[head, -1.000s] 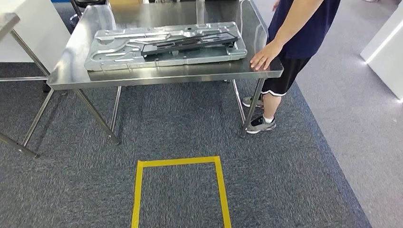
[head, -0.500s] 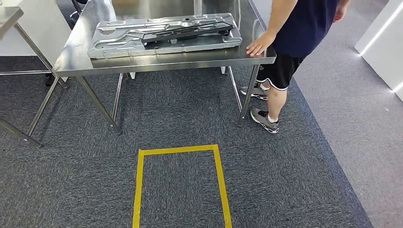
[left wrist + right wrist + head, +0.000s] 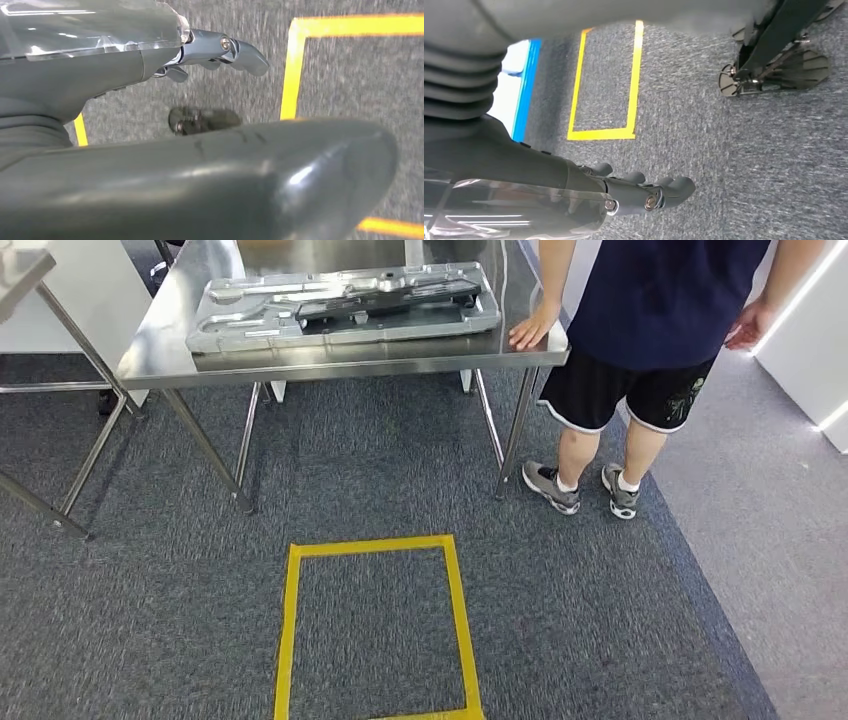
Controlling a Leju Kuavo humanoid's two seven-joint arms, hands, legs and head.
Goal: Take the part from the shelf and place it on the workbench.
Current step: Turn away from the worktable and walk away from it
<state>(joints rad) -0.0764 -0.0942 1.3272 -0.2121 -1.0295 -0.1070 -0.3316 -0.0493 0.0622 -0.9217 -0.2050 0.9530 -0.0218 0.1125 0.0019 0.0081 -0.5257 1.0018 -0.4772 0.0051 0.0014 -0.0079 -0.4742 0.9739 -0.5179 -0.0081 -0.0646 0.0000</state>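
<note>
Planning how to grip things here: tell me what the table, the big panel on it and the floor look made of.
Table: probably stainless steel, brushed, with mirror-like reflections. Panel: seemingly stamped sheet metal, dull silver, with pressed ribs. Floor: grey carpet with a speckled weave.

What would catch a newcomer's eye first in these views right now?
Probably the big grey metal part lying flat on the steel workbench at the far side of the head view, with a person standing at the bench's right end, one palm on its corner. Next, the yellow tape square on the grey carpet in front of the bench.
</note>
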